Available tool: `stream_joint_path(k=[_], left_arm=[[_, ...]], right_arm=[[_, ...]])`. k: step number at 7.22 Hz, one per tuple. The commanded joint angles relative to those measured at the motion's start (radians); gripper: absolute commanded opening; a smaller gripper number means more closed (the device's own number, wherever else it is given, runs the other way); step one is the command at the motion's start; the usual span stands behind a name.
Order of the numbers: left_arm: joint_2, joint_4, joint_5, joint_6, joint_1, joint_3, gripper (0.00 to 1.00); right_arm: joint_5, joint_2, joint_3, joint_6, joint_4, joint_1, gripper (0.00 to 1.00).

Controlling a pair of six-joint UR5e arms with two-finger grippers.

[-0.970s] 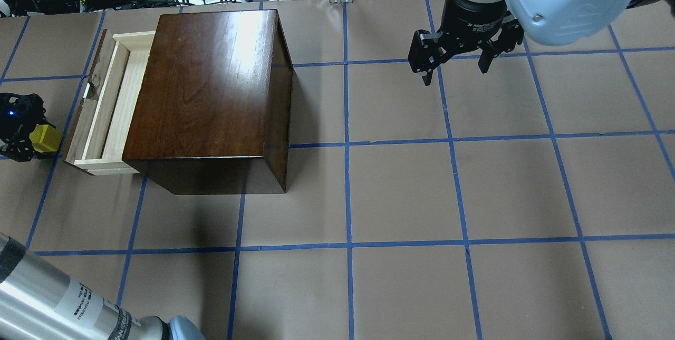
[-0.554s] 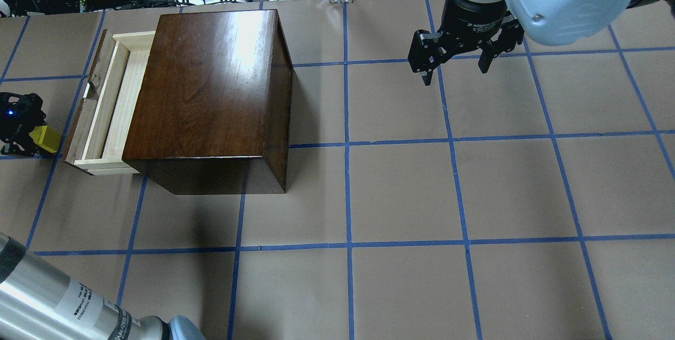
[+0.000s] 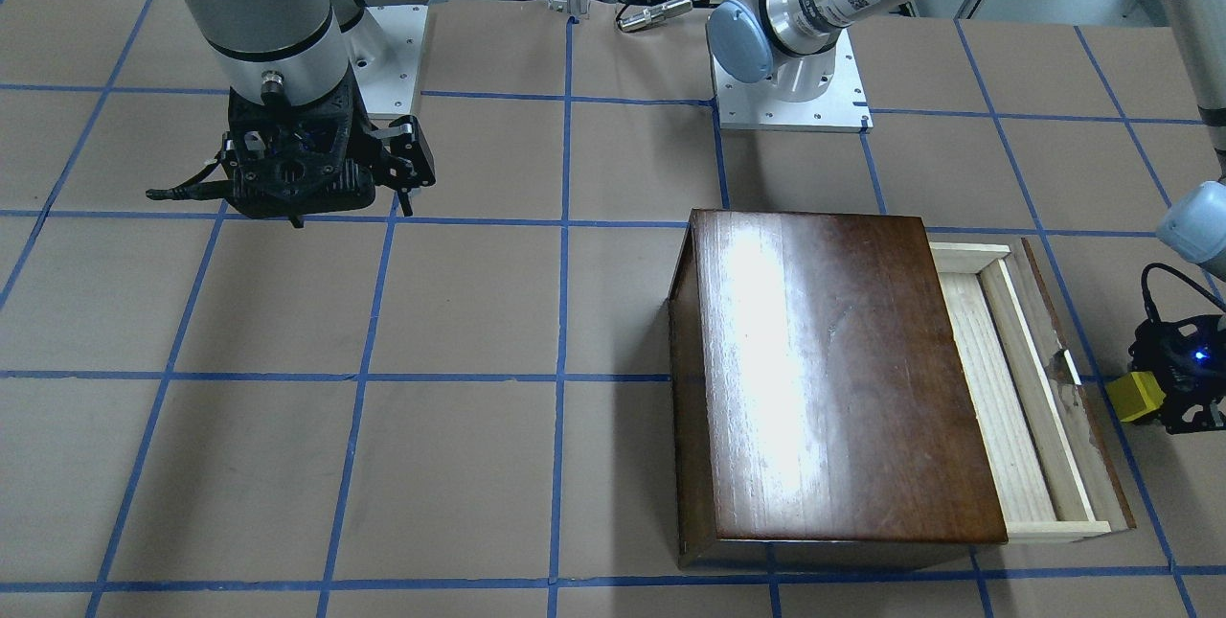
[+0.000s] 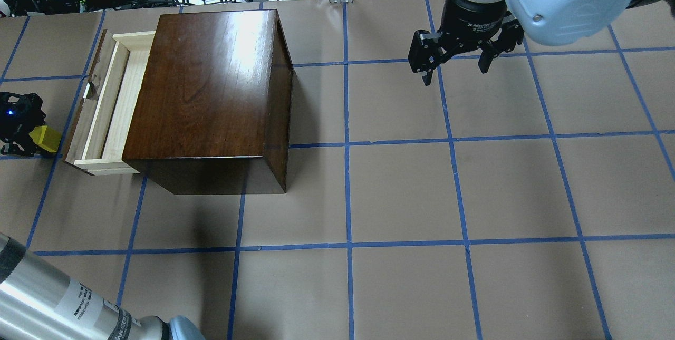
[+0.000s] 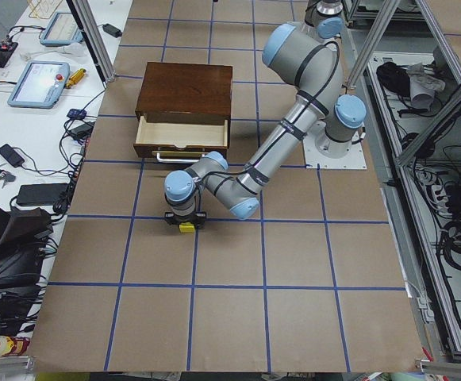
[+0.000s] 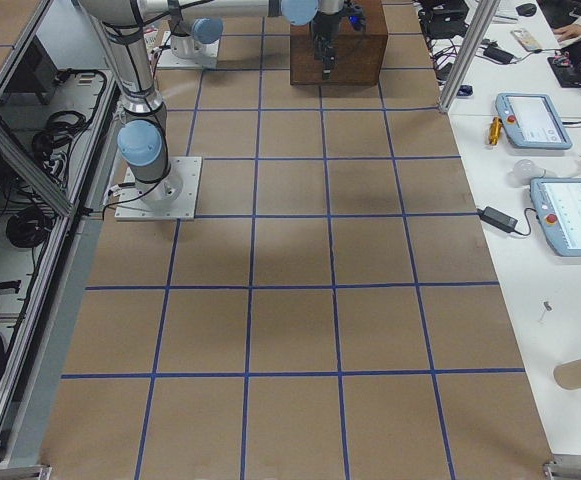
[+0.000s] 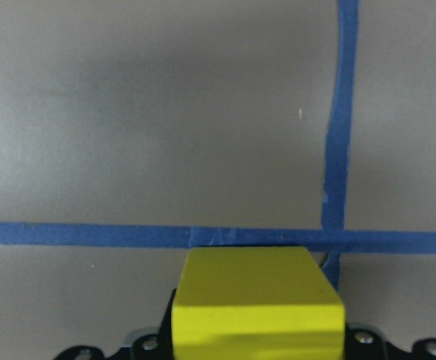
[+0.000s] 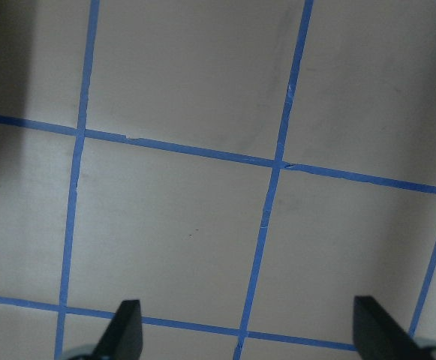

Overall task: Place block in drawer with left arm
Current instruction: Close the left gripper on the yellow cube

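Block (image 4: 46, 138): grasped, not yet in drawer (image 4: 120, 108).
Left hand (image 4: 32, 137) clenched on it, just left of the open drawer's dark front; carry-over and release outstanding.

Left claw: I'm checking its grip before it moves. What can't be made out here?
Left claw fingers: left wrist view, hidden behind the block.
Drawer back part: overhead view, hidden under the box.
Block's clearance off the table: exterior left view, too small.

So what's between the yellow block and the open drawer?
Overhead, just bare table paper and one blue tape line separate the block from the drawer.
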Motion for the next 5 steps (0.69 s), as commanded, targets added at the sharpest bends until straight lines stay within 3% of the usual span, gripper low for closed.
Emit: stream_joint_path(k=[1, 3, 5], left_arm=[[0.0, 0.0, 0.0, 0.0, 0.0, 0.0, 0.0], [0.044, -0.017, 0.005, -0.012, -0.008, 0.005, 0.0], [0.148, -0.157, 0.002, -0.015, -0.005, 0.015, 0.0]], right_arm=[[0.0, 0.0, 0.0, -0.001, 0.0, 0.0, 1.0], [0.0, 0.0, 0.0, -0.001, 0.0, 0.0, 1.0], [0.0, 0.0, 0.0, 0.0, 0.0, 0.0, 1.0]])
